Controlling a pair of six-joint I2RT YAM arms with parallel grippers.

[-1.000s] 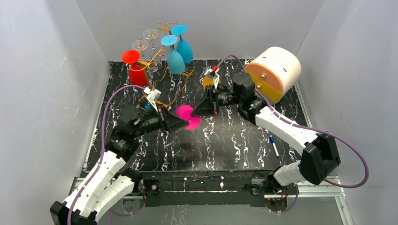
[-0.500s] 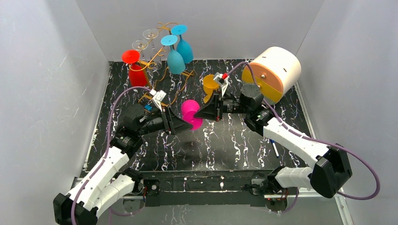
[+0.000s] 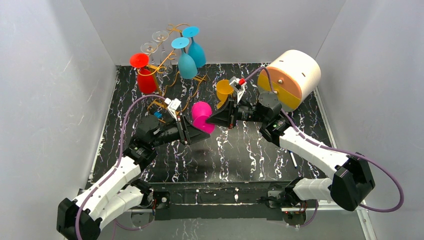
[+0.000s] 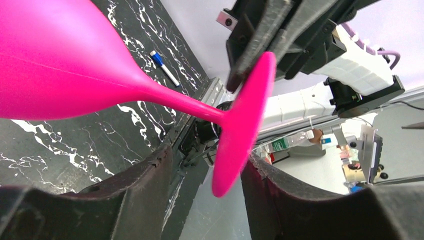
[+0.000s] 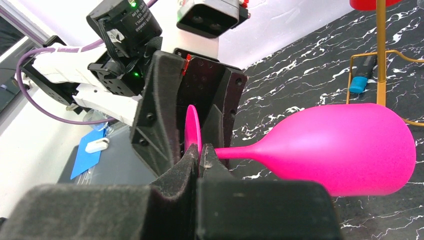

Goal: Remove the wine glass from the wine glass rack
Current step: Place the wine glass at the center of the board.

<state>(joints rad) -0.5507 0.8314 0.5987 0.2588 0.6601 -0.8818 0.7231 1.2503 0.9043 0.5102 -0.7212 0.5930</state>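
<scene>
Right wrist: right gripper (image 5: pixel 200 153) pinches the pink wine glass (image 5: pixel 350 150) by its foot.

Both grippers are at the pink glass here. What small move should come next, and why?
Probably the left gripper should close on the foot. The right gripper is pinched shut on the rim of the foot of the pink wine glass, while the left fingers stand apart on either side of the foot, with gaps showing, so the right seems to carry it.

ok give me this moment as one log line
pink wine glass: midair, sideways | right gripper: shut on its foot | left gripper: open around foot | step: likely handover
</scene>
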